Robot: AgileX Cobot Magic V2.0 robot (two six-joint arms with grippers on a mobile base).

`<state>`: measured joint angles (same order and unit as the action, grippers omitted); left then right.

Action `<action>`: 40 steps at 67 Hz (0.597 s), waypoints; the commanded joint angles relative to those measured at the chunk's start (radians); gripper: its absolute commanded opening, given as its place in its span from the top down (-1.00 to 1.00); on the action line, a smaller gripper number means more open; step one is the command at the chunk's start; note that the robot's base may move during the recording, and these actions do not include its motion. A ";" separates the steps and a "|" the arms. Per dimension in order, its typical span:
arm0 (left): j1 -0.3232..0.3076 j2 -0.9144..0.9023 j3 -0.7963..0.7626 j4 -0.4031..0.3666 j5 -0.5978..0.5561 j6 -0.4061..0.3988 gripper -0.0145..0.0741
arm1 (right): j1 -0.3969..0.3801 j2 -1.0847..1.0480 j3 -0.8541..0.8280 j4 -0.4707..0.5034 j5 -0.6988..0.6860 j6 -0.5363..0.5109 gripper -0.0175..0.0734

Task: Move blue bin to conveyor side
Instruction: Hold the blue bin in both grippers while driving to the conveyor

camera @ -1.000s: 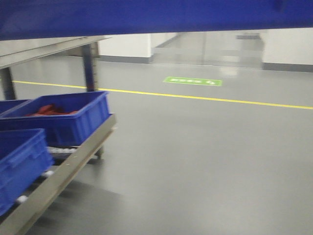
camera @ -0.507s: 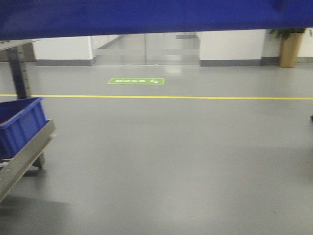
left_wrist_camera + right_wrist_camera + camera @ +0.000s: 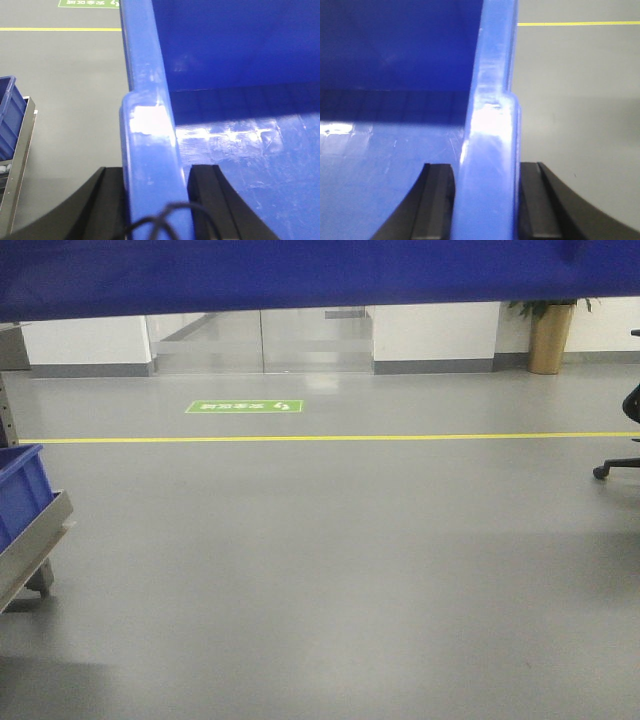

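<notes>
The blue bin (image 3: pixel 320 275) is held up off the floor, and its wall fills the top strip of the front view. My left gripper (image 3: pixel 157 200) is shut on the bin's left rim (image 3: pixel 150 115), one black finger (image 3: pixel 110 200) outside the wall and one inside. My right gripper (image 3: pixel 487 200) is shut on the right rim (image 3: pixel 492 125) the same way, with a finger (image 3: pixel 437 200) inside the bin. The glossy inner floor of the bin shows in both wrist views. The conveyor side is out of view.
Another blue bin (image 3: pixel 20 490) sits on a steel rack (image 3: pixel 35 540) at the left edge. Open grey floor lies ahead, crossed by a yellow line (image 3: pixel 330 438) with a green floor sign (image 3: pixel 245 406). An office chair base (image 3: pixel 620 465) is at right, a plant pot (image 3: pixel 548 340) by the far wall.
The front view has swung right: the rack with its bins slid leftward almost out of frame, and the chair base and plant pot came into view. Both grips on the bin are unchanged.
</notes>
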<state>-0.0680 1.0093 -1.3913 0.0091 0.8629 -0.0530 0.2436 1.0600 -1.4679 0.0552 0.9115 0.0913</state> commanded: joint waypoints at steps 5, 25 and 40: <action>0.004 -0.024 -0.017 0.065 -0.103 0.019 0.71 | -0.010 -0.023 -0.017 -0.078 -0.104 -0.012 0.77; 0.004 -0.024 -0.017 0.065 -0.103 0.019 0.71 | -0.010 -0.023 -0.017 -0.078 -0.104 -0.012 0.77; 0.004 -0.024 -0.017 0.065 -0.103 0.019 0.71 | -0.010 -0.023 -0.017 -0.078 -0.104 -0.012 0.77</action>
<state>-0.0680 1.0093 -1.3913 0.0091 0.8691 -0.0530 0.2436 1.0600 -1.4679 0.0552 0.9135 0.0913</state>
